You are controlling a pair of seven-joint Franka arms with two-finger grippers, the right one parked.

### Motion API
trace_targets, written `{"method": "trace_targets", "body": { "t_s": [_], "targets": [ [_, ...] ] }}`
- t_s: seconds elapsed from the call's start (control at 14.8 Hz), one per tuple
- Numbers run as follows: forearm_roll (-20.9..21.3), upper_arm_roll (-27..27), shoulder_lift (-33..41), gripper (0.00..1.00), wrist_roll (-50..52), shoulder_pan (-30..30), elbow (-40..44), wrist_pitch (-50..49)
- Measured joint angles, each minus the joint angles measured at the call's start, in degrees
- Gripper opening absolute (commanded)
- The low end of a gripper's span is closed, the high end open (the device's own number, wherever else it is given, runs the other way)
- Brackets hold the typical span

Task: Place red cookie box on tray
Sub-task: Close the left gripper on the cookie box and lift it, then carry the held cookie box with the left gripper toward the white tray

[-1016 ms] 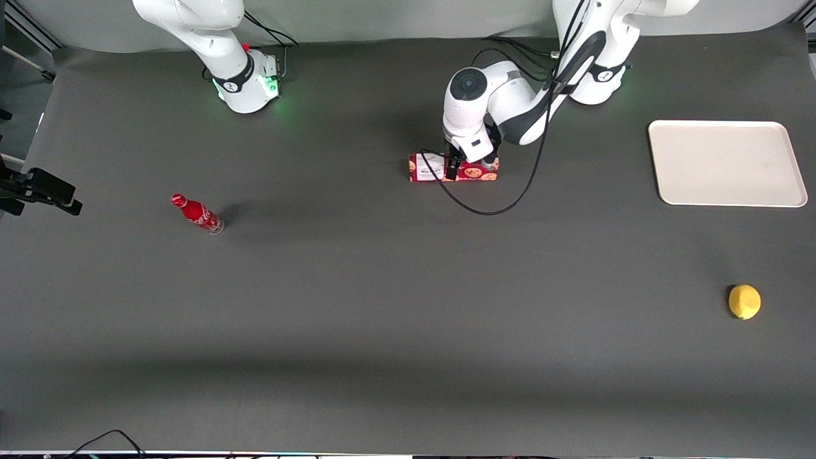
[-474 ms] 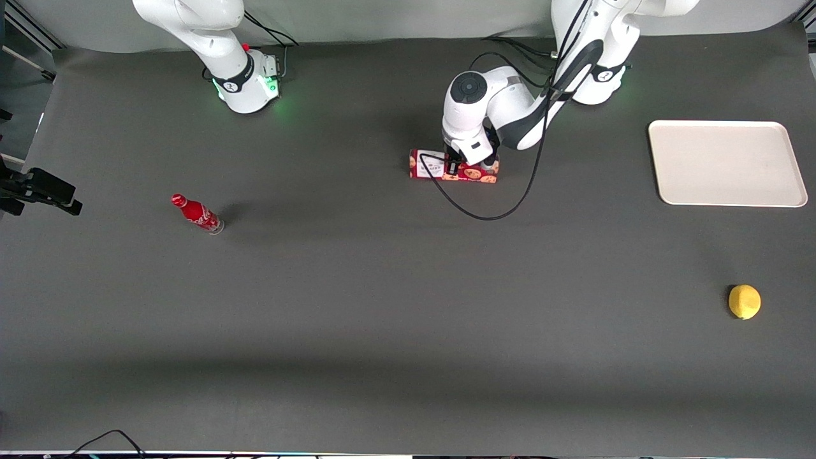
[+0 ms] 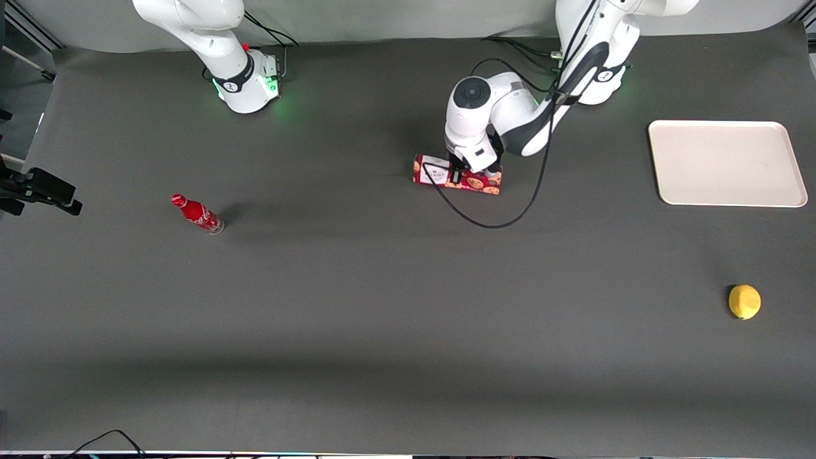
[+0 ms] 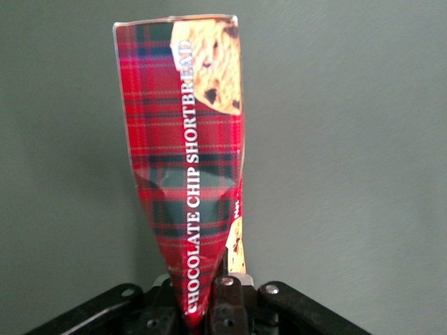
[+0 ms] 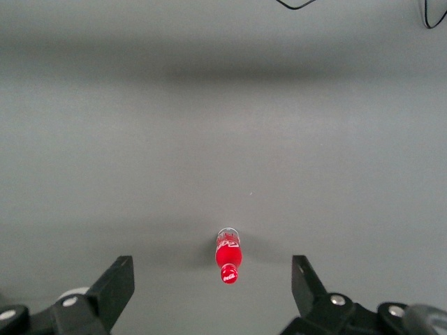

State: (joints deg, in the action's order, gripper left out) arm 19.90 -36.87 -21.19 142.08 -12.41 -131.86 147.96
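Under the gripper [image 3: 470,173], front view: the box [image 3: 456,177] sits pinched across its narrow width, near the middle of its length, with the white label end reaching out toward the parked arm's end of the table and the cookie-print end just beside the wrist. The long axis runs slightly askew to the table's edge. Whether the box rests on the cloth or hangs just clear of it cannot be told from this view. The tray [image 3: 727,163] lies well apart from the gripper, toward the working arm's end of the table, with nothing on it. A bottle [image 3: 197,213] stands far off toward the parked arm's end; a lemon [image 3: 744,301] lies nearer the camera than the tray. The wrist housing hides the fingertips and the middle of the box's top face.

Left wrist view: the box [image 4: 192,153] runs straight away from the gripper [image 4: 209,307], whose fingers are closed on it. The tartan wall shows a dent and the carton narrows toward the grip. Judgement: a light, thin-walled carton that yields under squeeze; its printed skin is probably smooth; the contents are likely brittle. A hold near mid-length suits it, and a firmer squeeze risks crushing. The fingers themselves show at the frame's bottom edge, with the narrowed end of the box pinched between them.

Right wrist view: only the bottle [image 5: 228,257] on grey cloth; box, tray and working gripper are absent.
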Motion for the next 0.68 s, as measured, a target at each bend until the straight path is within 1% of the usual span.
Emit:
{"method": "trace_targets", "body": {
  "t_s": [0.2, 0.27, 0.34, 0.41, 0.47, 0.61, 0.68],
  "targets": [
    [0.11, 0.83, 1.29, 0.0, -2.75, 1.52, 3.18, -4.51],
    [-0.61, 1.05, 2.21, 0.0, -4.3, 1.93, 4.4, -7.0],
    [-2.44, 1.21, 3.37, 0.0, -6.78, 2.25, 5.81, -9.91],
    [-5.52, 1.62, 4.74, 0.0, -10.35, 2.38, 7.49, -13.19],
    [-11.14, 2.75, 7.49, 0.0, -17.06, 2.5, 10.72, -19.15],
    [-15.79, 4.38, 10.85, 0.0, -24.48, 2.57, 14.3, -27.24],
    [-17.3, 5.29, 12.48, 0.0, -27.74, 2.59, 15.98, -31.21]
  ]
}}
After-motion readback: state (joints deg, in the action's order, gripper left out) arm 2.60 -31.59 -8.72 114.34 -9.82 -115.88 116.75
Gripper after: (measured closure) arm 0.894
